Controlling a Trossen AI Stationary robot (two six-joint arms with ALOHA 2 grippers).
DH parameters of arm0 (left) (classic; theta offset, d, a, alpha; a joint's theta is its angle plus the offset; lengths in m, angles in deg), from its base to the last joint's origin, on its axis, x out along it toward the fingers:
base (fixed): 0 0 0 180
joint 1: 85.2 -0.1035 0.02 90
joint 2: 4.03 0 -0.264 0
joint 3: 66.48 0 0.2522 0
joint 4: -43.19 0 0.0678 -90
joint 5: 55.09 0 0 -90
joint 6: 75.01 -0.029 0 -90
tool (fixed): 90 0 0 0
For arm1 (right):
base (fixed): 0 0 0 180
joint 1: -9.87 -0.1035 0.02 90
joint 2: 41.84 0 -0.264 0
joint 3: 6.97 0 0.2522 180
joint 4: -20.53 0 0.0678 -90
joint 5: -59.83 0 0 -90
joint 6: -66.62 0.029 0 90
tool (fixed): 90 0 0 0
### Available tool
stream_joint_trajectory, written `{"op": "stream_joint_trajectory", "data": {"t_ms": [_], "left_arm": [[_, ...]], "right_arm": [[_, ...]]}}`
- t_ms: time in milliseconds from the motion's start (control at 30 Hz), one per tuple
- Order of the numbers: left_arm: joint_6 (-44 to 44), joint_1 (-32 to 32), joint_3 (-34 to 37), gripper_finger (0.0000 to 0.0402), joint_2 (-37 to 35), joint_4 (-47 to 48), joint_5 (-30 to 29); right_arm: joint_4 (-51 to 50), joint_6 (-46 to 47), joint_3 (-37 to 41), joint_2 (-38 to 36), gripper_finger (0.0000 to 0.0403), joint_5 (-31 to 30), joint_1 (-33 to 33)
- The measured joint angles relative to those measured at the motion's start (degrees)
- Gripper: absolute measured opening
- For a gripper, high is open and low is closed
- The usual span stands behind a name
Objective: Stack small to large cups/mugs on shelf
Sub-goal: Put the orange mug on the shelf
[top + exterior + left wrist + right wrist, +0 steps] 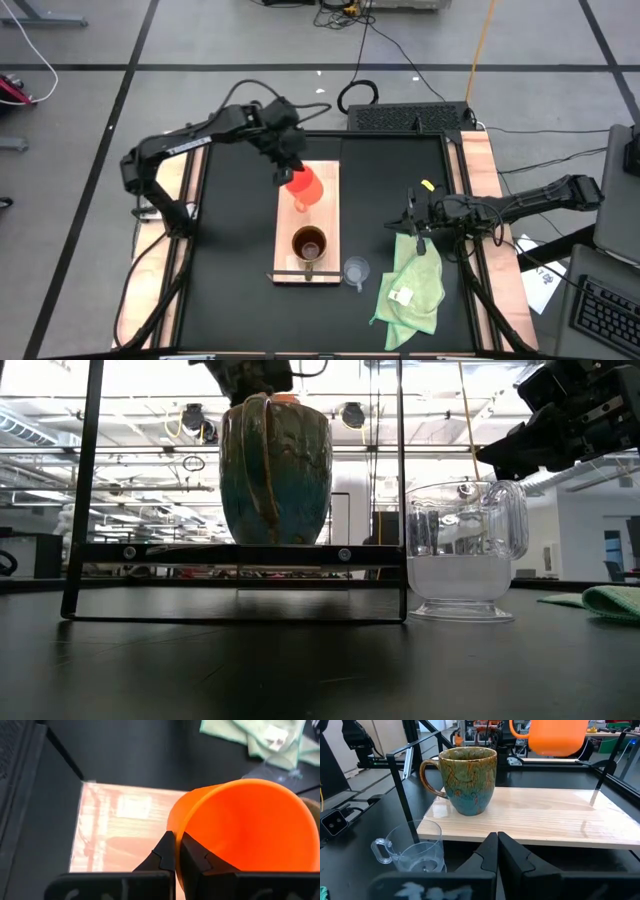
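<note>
Left gripper: I see it clamped on the orange-red mug's rim, above the shelf.
Right gripper: fingers closed, empty, facing the brown mug.

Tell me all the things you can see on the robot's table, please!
orange-red mug: one, bright orange, held up over the shelf's far half, off the wood.
brown mug: one, brown and teal glaze, standing upright on the shelf near its front end.
glass cup: one, clear, on the black table just beside the shelf's front right corner.
shelf: one, light wood, a raised board in the middle of the table.
green cloth: one, light green, crumpled on the table right of the glass cup.
left gripper: one, dark, shut on the orange-red mug's rim.
right gripper: one, dark, shut and holding nothing, above the green cloth.
</note>
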Motion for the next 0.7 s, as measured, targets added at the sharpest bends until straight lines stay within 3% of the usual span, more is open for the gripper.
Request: {"op": "stream_joint_trajectory", "data": {"t_ms": [233,700], "left_arm": [[-1.5,0.3,-1.9,0.0004,4.7,3.6,-0.6],[1.5,6.1,-1.9,0.0004,6.9,5.4,-8.8]], "right_arm": [[-0.1,0.0,0.0,0.0,0.0000,0.0,0.0],[0.0,0.0,0.0,0.0,0.0000,0.0,0.0]]}}
